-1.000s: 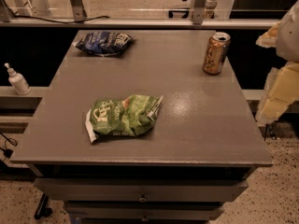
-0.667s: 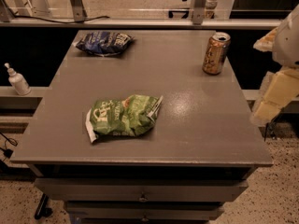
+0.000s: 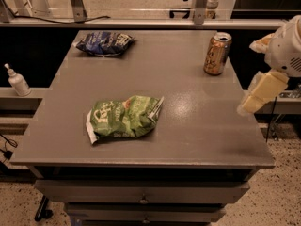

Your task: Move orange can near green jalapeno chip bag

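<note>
The orange can (image 3: 217, 53) stands upright near the far right edge of the grey table (image 3: 202, 131). The green jalapeno chip bag (image 3: 124, 117) lies crumpled in the table's front-left middle, well apart from the can. My gripper (image 3: 256, 96) comes in from the right edge of the view, over the table's right side, in front of and to the right of the can. It holds nothing that I can see.
A dark blue chip bag (image 3: 104, 43) lies at the table's far left. A white pump bottle (image 3: 18, 80) stands on a shelf left of the table. Drawers sit below the table's front edge.
My gripper has shifted slightly left, toward the table. The can and both bags have not moved.
</note>
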Robot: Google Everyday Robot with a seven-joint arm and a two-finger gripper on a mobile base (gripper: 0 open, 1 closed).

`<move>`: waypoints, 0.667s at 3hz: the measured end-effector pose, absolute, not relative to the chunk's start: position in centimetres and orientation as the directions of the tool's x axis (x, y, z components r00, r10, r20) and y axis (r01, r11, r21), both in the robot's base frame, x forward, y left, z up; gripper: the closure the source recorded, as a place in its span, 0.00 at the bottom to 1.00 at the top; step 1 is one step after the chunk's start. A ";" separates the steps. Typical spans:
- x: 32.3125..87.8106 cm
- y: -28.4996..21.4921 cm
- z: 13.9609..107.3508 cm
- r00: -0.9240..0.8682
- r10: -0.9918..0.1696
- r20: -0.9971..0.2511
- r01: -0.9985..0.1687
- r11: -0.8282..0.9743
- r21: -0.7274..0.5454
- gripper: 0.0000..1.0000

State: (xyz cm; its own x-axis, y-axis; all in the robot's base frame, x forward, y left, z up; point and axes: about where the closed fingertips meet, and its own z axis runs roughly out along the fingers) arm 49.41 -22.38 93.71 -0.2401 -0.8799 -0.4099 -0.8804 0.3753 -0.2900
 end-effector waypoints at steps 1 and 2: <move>52.9 -23.1 92.6 -0.226 -0.864 -0.450 -0.851 0.400 -0.340 0.00; 56.4 -23.6 91.9 -0.200 -0.844 -0.498 -0.808 0.430 -0.403 0.00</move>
State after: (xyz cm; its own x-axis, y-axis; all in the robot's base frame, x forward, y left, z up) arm 56.42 -23.63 91.93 -0.1999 -0.8437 -0.4982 -0.8079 0.4296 -0.4033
